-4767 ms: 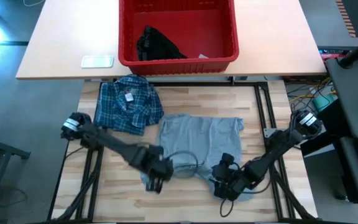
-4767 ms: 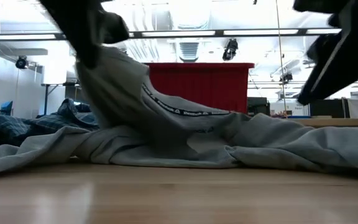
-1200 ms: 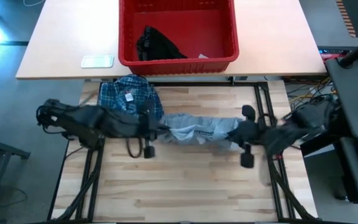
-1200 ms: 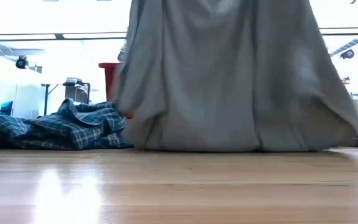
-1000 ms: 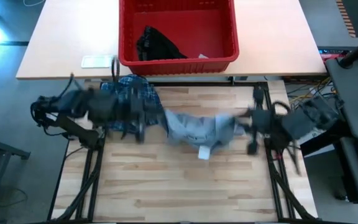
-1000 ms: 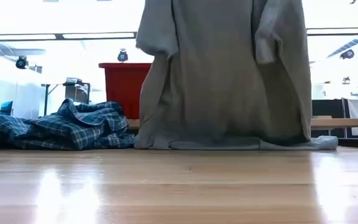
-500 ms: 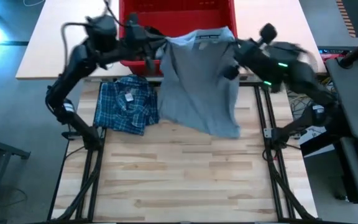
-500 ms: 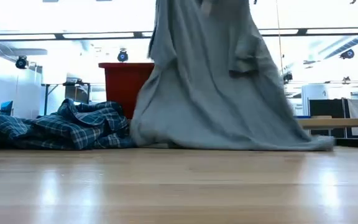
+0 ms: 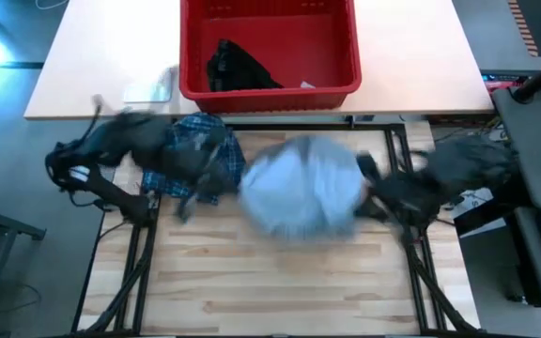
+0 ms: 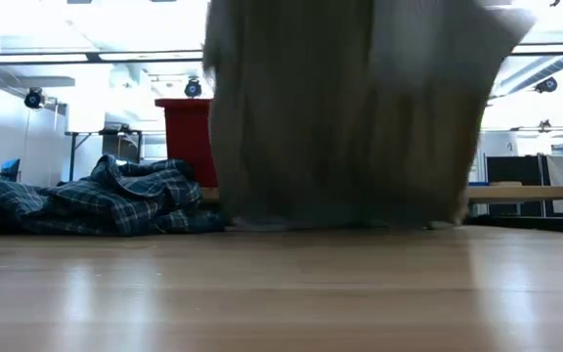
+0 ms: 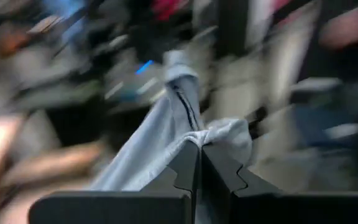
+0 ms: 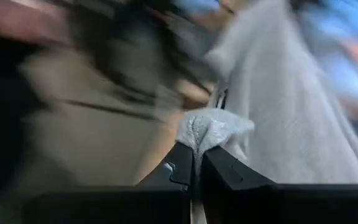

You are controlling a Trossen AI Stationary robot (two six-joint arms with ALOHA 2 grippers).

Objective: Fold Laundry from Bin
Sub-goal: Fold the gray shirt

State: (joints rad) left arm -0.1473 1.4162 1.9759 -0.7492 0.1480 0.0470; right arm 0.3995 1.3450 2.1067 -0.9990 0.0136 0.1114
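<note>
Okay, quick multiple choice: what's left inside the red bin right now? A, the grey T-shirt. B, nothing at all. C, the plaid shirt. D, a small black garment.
D: the high view shows only a small black garment lying inside the red bin, while the plaid shirt sits on the table and the grey T-shirt hangs between the two grippers.

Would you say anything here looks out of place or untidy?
Only the plaid shirt, lying crumpled beside the grey T-shirt that both grippers hold up; a black garment remains in the bin.
</note>
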